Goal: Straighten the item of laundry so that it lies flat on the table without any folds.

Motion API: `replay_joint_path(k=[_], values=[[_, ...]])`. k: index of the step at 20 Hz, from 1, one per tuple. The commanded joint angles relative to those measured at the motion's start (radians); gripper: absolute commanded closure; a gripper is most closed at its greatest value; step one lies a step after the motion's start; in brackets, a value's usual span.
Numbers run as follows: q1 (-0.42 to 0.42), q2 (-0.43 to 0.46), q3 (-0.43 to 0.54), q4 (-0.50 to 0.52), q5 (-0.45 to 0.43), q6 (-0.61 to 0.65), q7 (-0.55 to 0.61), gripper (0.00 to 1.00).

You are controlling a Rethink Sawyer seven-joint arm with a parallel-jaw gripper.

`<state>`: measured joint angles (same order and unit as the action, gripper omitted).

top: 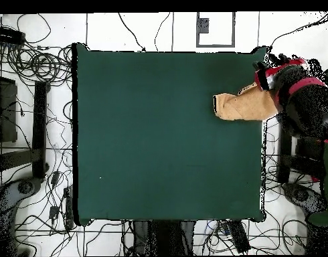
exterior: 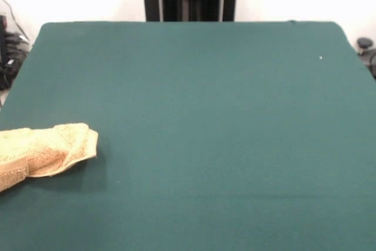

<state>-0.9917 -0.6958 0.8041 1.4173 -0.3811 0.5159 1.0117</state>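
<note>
A: What does the item of laundry (exterior: 44, 151) look like?
B: A tan, golden-orange terry towel (top: 243, 106), bunched and folded over itself into a long lump rather than spread flat. A woven border band shows along its lower edge in the front view.
A: Where does it lie?
B: At the side edge of the table (exterior: 205, 133), partly hanging past it, with its rounded folded end pointing in toward the middle. The dark green table (top: 160, 147) is far larger than the towel.

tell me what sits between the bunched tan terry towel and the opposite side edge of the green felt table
Nothing. In the front view only bare green felt runs from the bunched tan terry towel across the green felt table; the overhead view shows the same.
</note>
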Motion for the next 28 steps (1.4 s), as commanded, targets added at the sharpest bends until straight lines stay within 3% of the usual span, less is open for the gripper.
replay_joint_path(k=[1, 28], values=[[0.107, -0.015, -0.144, 0.2, 0.05, -0.081, 0.384, 0.0], [0.353, -0.075, -0.412, 0.363, 0.167, -0.361, 0.505, 0.0]])
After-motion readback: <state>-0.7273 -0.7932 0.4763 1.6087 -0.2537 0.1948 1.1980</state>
